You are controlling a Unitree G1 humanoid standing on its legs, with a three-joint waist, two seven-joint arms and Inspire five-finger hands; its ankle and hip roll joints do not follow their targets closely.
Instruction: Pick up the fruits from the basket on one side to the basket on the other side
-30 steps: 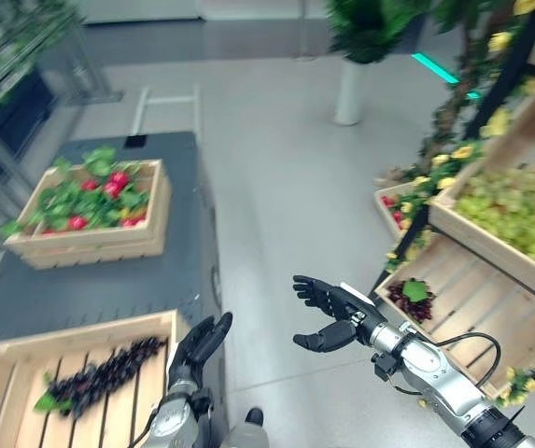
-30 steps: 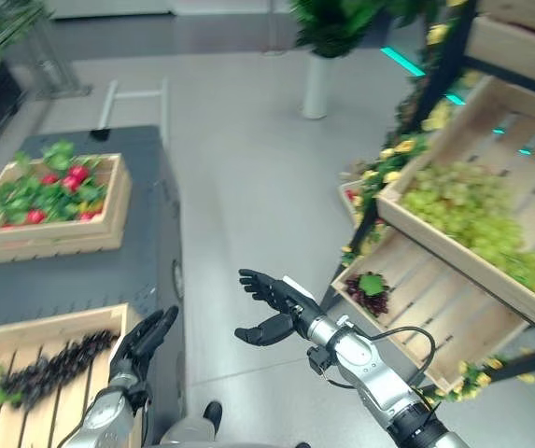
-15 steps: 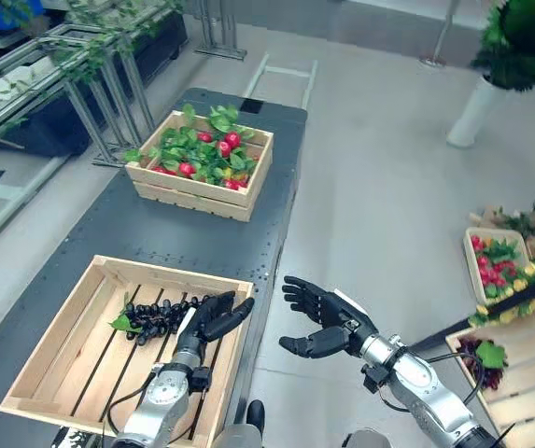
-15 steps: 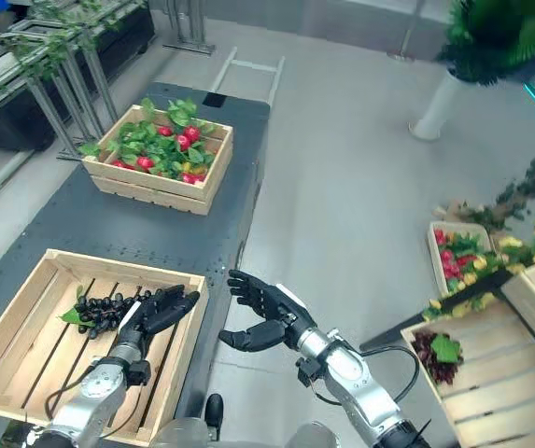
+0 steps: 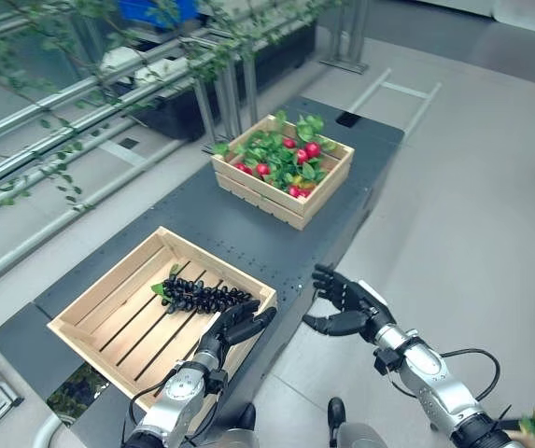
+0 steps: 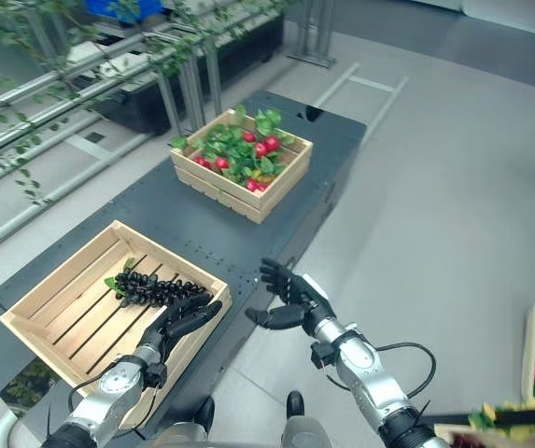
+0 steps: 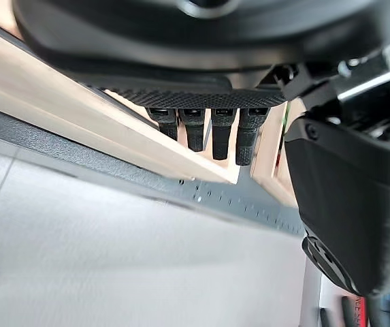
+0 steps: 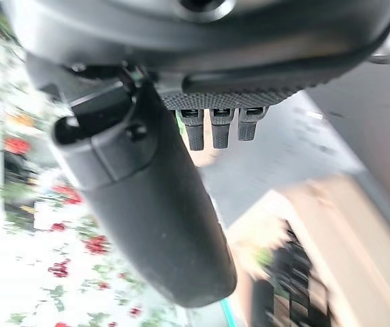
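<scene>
Left eye view: long dark grey metal table [image 5: 146, 238] runs from lower left to upper centre of the frame. Shallow slatted light-wood crate [image 5: 99, 313] sits on the near end, lower left of centre; a bunch of dark purple grapes with a green leaf [image 5: 202, 296] lies inside it, toward the crate's right-hand corner. Second, deeper light-wood crate [image 5: 248, 191] sits further up the table, above centre, packed with green leaves and small red fruits [image 5: 290, 159]. Left hand [image 5: 239, 322], dark, comes in from the bottom edge and hangs over the near right rim of the shallow crate, fingers straight and spread, holding nothing; fingertips sit just beside the grape bunch, can't tell if they touch it. Left wrist view confirms the fingers [image 7: 201, 129] extended in a row over the crate's wooden edge. Right hand [image 5: 346, 303] is right of centre, low in the frame, off the table's edge over the grey floor [image 5: 472, 233], fingers loosely spread with the thumb held apart, empty. Metal rack with trailing green vines [image 5: 80, 84] fills the upper left of the frame.
</scene>
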